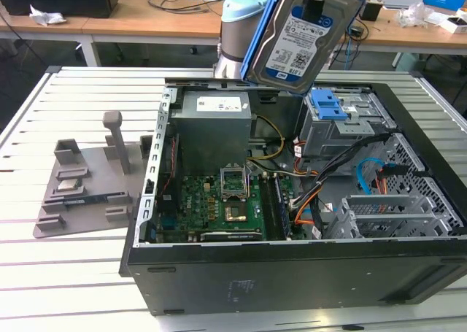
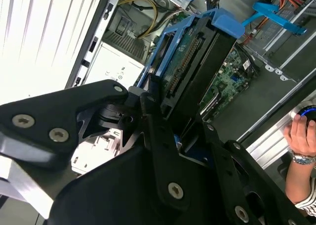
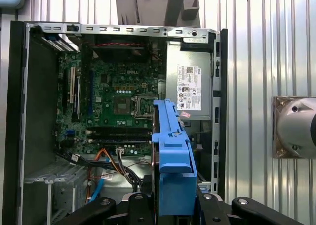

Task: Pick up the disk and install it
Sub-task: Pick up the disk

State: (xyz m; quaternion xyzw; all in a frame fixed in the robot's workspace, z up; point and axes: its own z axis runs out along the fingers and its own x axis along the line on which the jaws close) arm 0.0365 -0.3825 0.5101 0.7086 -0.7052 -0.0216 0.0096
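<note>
Currently held: the disk (image 1: 303, 36), a flat rectangular silver hard drive with a white-and-blue label, framed by a blue plastic carrier. I have it by its upper end.
Hand: my black gripper (image 3: 170, 207) is drawn in narrow and clamped on the disk, with its fingers (image 3: 212, 207) one on each side of the carrier.
Disk's place: it is raised in the air above the open black computer case (image 1: 292, 281), over the end that holds the power supply. It is tilted, with its lower end pointing down toward the case. I see it touching nothing but my gripper.
Disk from my wrist: in the first wrist view it is edge-on, the blue carrier edge hanging over the case's inside. In the second wrist view its green circuit-board underside (image 2: 182, 62) faces the camera.
Inside the case: a grey metal power-supply box with a white sticker (image 1: 215, 128) sits in the corner below the disk. A green motherboard (image 1: 219, 204) lies on the case floor just beside that box.
Drive cage in the case: it carries a small blue ridged plastic latch plate (image 1: 328, 102) on top, and blue and orange cables (image 1: 363, 173) run near it.
Beside the case: a grey moulded fixture tray with upright posts (image 1: 87, 179) lies just outside the case wall on the exterior view's left. Tray and case both rest on a white slatted table (image 1: 73, 273).
Arm: my light-blue-capped grey joint (image 1: 241, 22) stands behind the case, next to the disk.
Person: a hand with a wristwatch (image 2: 301, 136) is outside the case wall, well apart from my gripper.
</note>
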